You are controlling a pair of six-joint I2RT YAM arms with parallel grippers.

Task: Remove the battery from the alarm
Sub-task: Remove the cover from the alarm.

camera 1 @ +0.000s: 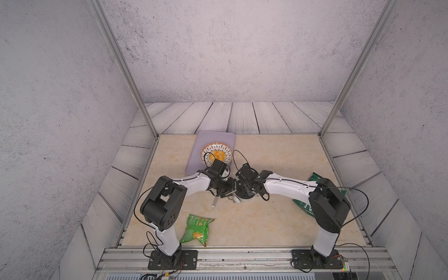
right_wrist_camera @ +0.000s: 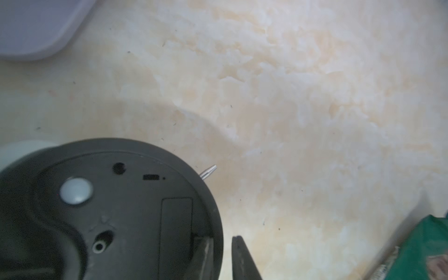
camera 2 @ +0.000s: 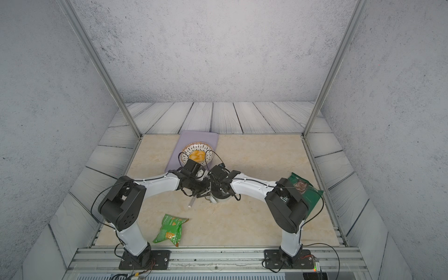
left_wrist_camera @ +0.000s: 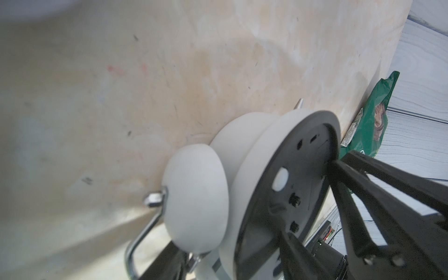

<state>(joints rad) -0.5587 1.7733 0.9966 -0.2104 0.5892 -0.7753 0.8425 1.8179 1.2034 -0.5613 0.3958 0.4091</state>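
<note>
Alarm (right_wrist_camera: 121, 206) clamped in left claw (left_wrist_camera: 230, 257), back upward.
Right claw (right_wrist_camera: 221, 242) narrowly parted, one fingertip inside its rim, one outside.

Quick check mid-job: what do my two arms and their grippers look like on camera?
Both the left arm and the right arm have white shells with bulky black joint housings and thin black cables looping alongside. The left gripper and the right gripper are black; the right one's fingers taper to narrow points.
</note>
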